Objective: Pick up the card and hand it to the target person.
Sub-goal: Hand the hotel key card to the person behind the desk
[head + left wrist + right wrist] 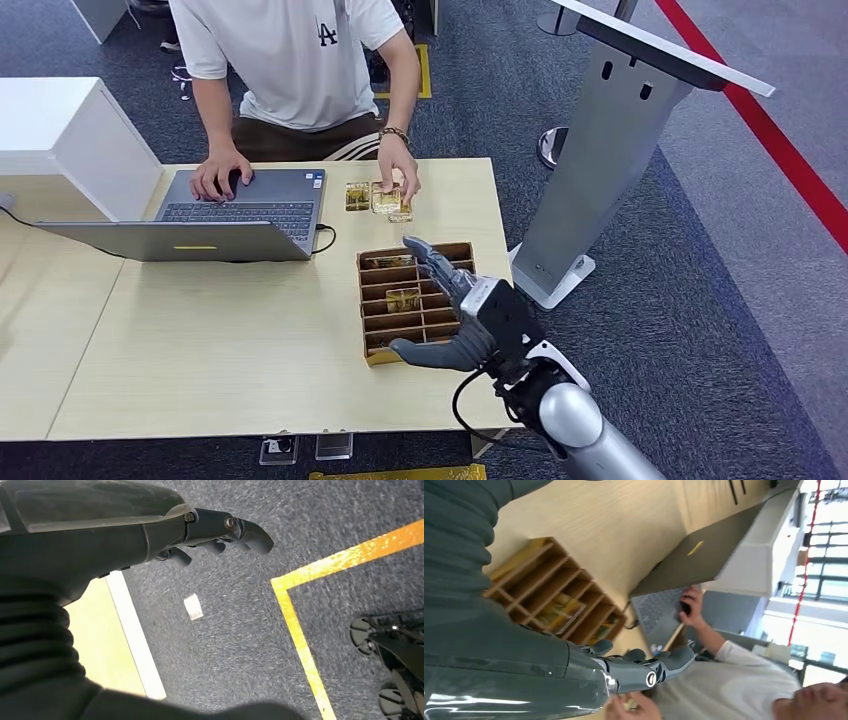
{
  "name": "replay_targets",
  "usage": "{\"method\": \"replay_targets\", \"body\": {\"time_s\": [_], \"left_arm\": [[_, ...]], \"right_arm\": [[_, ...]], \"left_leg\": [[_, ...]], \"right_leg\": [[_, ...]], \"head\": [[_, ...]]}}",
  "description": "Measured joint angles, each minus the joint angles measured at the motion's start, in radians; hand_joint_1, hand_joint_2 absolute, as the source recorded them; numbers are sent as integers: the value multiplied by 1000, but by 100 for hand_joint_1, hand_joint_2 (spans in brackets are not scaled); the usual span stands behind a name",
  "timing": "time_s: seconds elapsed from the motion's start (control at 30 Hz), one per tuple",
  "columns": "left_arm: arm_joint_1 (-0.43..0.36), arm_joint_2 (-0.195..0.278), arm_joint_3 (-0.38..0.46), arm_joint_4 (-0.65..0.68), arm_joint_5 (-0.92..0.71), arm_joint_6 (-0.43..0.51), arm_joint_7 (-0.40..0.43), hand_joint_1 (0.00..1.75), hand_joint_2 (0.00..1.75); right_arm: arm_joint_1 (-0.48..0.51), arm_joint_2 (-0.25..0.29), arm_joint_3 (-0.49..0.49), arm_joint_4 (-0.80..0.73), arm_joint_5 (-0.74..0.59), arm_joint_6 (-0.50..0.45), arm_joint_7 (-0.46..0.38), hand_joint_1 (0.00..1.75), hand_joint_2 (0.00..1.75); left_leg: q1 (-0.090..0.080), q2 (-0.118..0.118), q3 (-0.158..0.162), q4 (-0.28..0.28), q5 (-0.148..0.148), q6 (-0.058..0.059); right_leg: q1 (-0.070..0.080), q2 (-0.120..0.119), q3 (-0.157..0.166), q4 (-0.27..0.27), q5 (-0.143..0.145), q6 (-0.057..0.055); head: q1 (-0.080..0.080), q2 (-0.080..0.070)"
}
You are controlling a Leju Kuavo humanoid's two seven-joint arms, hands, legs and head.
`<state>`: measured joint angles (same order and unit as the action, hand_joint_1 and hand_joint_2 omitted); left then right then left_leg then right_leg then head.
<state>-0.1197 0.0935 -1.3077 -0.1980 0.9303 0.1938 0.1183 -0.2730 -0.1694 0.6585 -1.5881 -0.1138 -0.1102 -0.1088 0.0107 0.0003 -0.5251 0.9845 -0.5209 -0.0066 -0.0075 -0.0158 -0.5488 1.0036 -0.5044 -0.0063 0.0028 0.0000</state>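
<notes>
1. at the right end of the table (230, 350), a brown slotted card box (413, 300) sits close to the table's right edge; bare tabletop stretches to its left and toward the near edge.
2. one card (403, 299) lies in a middle slot of the box and another card (388, 262) in a far slot; more cards (380, 198) lie loose on the table beyond the box, under the person's hand (397, 168).
3. beyond the right edge stands a grey kiosk stand (610, 150) on carpet; an open laptop (215, 215) takes up the far left.
4. the right hand (455, 315) hovers over the box's right side, fingers spread and released, thumb near the box's near corner, holding nothing.
5. the left hand (220, 532) hangs over the carpeted floor, fingers loosely curled but apart, empty.
6. the right hand hides the box's right slots; the card prints are too small to read.
</notes>
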Motion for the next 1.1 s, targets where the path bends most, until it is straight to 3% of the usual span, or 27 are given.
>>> {"method": "replay_targets", "body": {"time_s": [0.17,0.47,0.73,1.1], "left_arm": [[1,0,0,0,1,17,4,0,0],[1,0,0,0,0,25,3,0,0],[0,0,0,0,0,22,5,0,0],[-1,-1,0,0,-4,22,5,0,0]], "right_arm": [[102,-40,-68,-31,-7,-22,9,0,175],[202,-75,-165,-84,-3,-39,18,0,175],[238,-81,-214,-104,-55,25,-7,0,175],[248,-82,-239,-98,-71,31,-14,0,175]], "left_leg": [[0,0,-1,0,0,0],[0,1,0,0,0,0],[0,1,0,0,0,0],[0,1,0,0,0,0]], "right_leg": [[0,0,-1,0,0,0],[0,1,-1,0,0,0],[0,1,-1,0,0,0],[0,1,-1,0,0,0]], "head": [[-1,0],[0,0],[0,0],[0,0]]}}
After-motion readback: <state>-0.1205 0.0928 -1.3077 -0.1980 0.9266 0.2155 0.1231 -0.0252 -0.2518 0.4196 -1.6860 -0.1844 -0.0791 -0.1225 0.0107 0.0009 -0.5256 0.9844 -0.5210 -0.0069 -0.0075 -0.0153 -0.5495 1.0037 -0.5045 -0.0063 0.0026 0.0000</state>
